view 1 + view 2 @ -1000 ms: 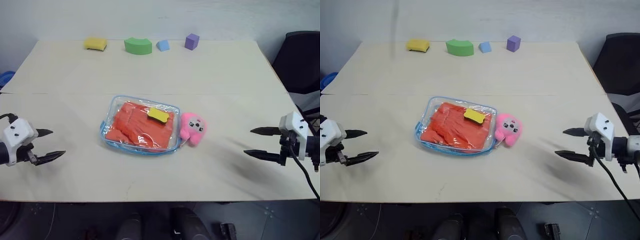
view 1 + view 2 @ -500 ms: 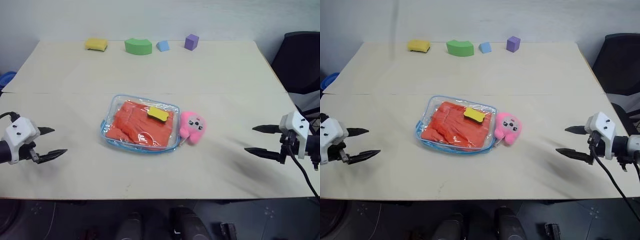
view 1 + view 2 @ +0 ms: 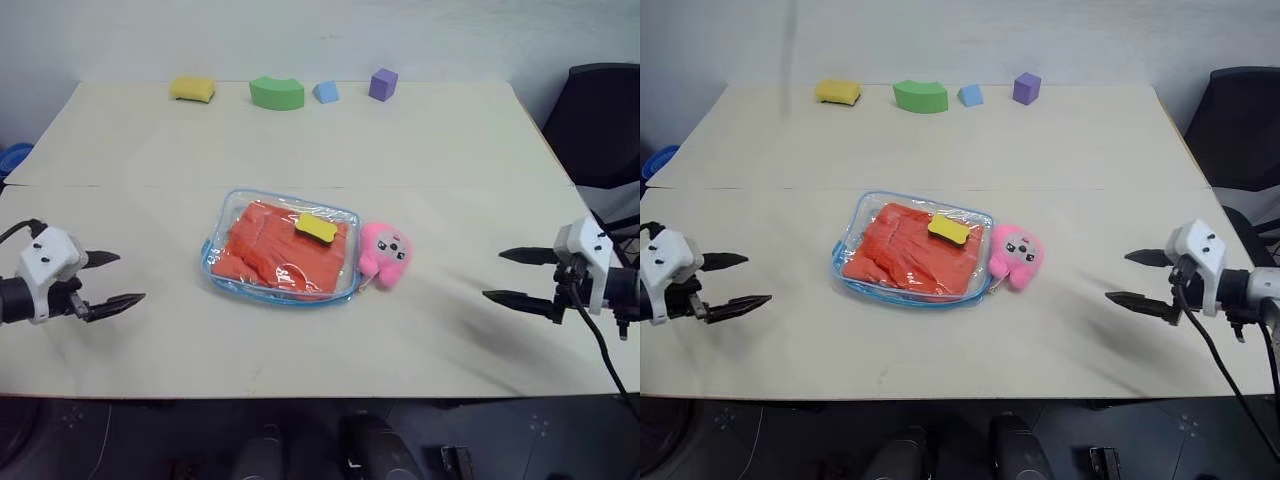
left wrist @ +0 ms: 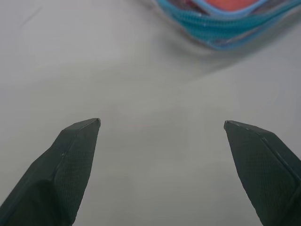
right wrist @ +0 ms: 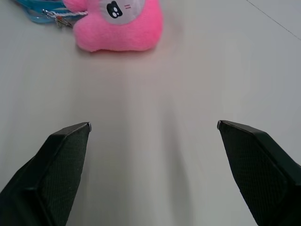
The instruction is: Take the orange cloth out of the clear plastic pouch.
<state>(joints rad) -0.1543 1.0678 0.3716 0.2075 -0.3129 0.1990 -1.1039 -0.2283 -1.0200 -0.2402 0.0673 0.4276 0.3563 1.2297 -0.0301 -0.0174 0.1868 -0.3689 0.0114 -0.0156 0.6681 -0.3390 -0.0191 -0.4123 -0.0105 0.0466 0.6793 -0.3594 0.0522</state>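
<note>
Meanwhile both tools, left tool [image 3: 112, 279] and right tool [image 3: 514, 276], are hovering spread apart, flanking the clear plastic pouch [image 3: 281, 248] holding the orange cloth [image 3: 272, 250].

orange cloth [image 3: 908, 258] inside clear plastic pouch [image 3: 852, 246] | pincers [image 3: 737, 280] [image 3: 1140, 280] spread, apart

Each claw, left claw [image 3: 112, 279] and right claw [image 3: 517, 276], has two pointed black textured fingers on a white housing dotted with dark screws; black cables trail behind.
</note>
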